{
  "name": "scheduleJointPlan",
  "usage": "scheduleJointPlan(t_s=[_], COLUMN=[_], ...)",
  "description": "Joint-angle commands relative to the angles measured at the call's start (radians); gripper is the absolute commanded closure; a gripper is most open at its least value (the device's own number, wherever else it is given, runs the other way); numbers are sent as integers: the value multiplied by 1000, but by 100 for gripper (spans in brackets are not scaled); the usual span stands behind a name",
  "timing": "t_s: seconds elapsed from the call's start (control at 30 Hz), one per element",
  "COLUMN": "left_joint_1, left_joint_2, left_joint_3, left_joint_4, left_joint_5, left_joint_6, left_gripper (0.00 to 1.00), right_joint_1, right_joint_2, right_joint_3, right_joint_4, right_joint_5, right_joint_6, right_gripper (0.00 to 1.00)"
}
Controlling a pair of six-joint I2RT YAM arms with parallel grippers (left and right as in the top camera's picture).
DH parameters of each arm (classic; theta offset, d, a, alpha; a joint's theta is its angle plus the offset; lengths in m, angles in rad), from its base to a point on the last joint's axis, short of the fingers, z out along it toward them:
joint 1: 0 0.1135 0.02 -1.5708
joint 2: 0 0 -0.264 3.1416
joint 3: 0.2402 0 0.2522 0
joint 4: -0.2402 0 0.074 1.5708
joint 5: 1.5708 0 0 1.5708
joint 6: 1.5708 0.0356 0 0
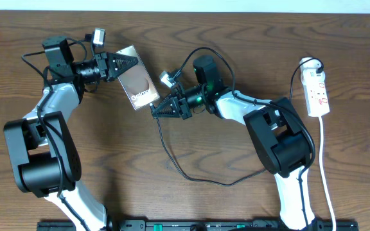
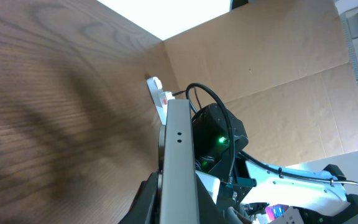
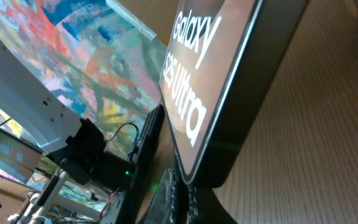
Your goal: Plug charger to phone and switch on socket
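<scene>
Overhead view of a brown wood-grain desk (image 1: 191,38) with my two arms reaching toward each other across the middle.

The left arm (image 1: 56,96) comes in from the left. Its jaws are clamped on the upper end of the phone (image 1: 137,80), a pale, flat rectangle held at a slant left of centre. White lettering on its face reads "Galaxy". From the left wrist camera I see the phone (image 2: 178,168) edge-on, a pale grey slab gripped between the dark fingers. It is raised off the desk.

The right arm (image 1: 262,122) reaches in from the right. Its jaws are closed tight at the phone's lower end, pinching the tip of the charger (image 1: 204,181). The thin black cable drops from them and loops across the desk toward the arm's base. The right wrist camera sits very close to the phone (image 3: 241,74), and there the writing is large and clear: "Galaxy S25 Ultra". I cannot tell whether the plug tip is seated in the port.

The socket (image 1: 317,93) lies close beside the right arm's elbow, near the desk's right edge. It is a small white strip with red switch marks, a black plug at its top end and a white cord (image 1: 323,173) trailing down. Its printing is too small to read. It also shows, small, in the left wrist view (image 2: 160,93).
</scene>
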Motion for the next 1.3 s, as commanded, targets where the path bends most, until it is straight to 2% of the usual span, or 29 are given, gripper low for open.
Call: scheduleJointPlan(t_s=[0.0, 1.27], left_joint_1=[-2, -16], left_joint_2=[-1, -1], left_joint_3=[7, 7], left_joint_4=[5, 31], left_joint_5=[52, 52], left_joint_6=[-11, 25], left_gripper=[92, 92], right_joint_1=[9, 13], right_joint_2=[7, 7], right_joint_3=[0, 0], right_joint_4=[-2, -2], right_joint_5=[8, 4], right_joint_6=[5, 5], right_gripper=[99, 99])
